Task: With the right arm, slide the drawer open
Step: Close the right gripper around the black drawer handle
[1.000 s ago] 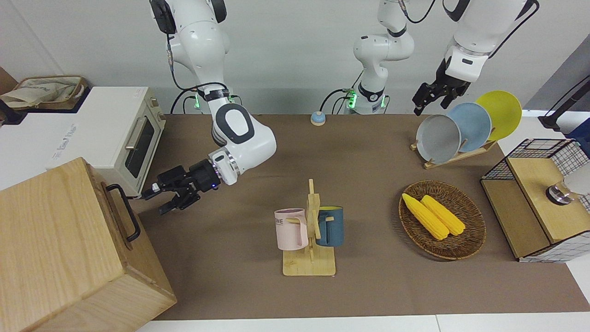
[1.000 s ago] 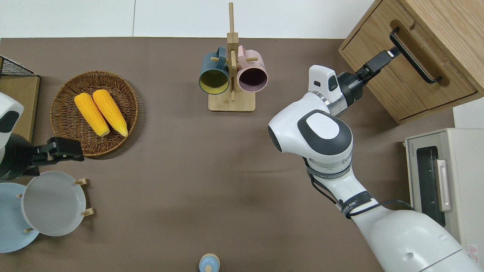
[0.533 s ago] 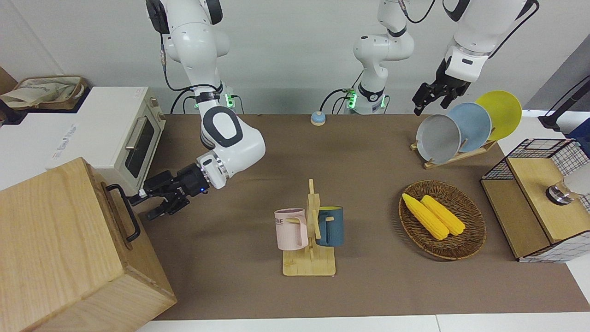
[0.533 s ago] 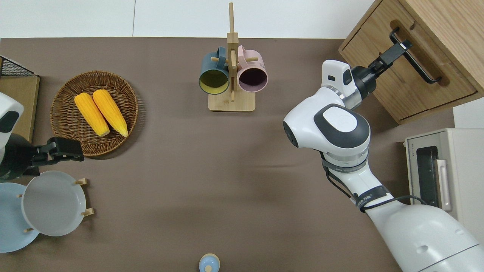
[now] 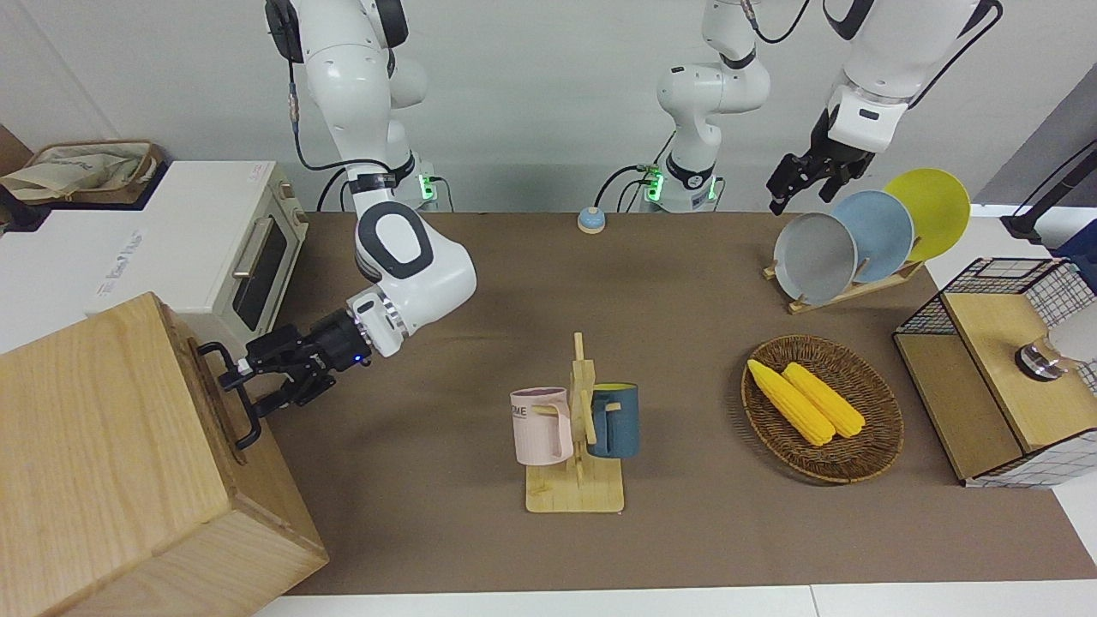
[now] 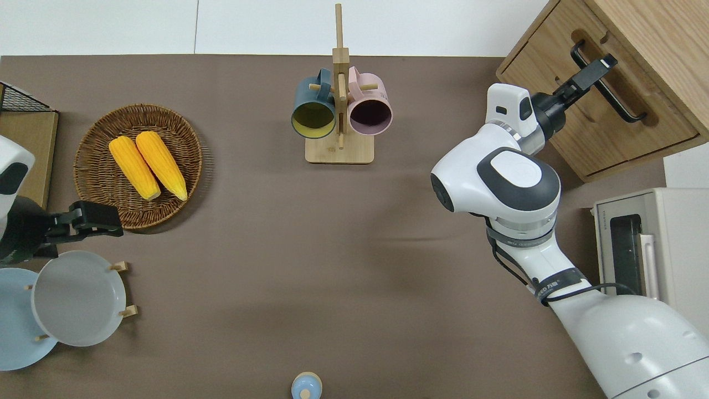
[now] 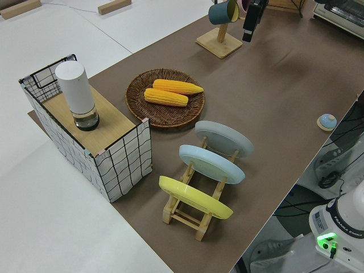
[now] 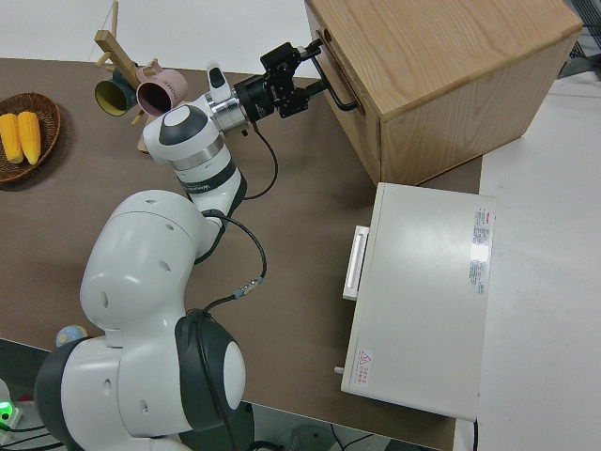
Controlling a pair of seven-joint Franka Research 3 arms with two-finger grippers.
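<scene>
The drawer is the light-wood front with a black bar handle in the pale wooden cabinet at the right arm's end of the table. Its front sits flush with the cabinet. My right gripper is open at the handle. One finger lies over the bar in the overhead view, and the other is hidden beneath it. The gripper also shows against the handle in the right side view. My left gripper is parked and open.
A white toaster oven stands beside the cabinet, nearer to the robots. A mug stand with two mugs is mid-table. A corn basket, a plate rack and a wire-and-wood rack are toward the left arm's end.
My right gripper has moved toward the cabinet and reached the drawer handle. The drawer has not moved. The left arm has not moved.
</scene>
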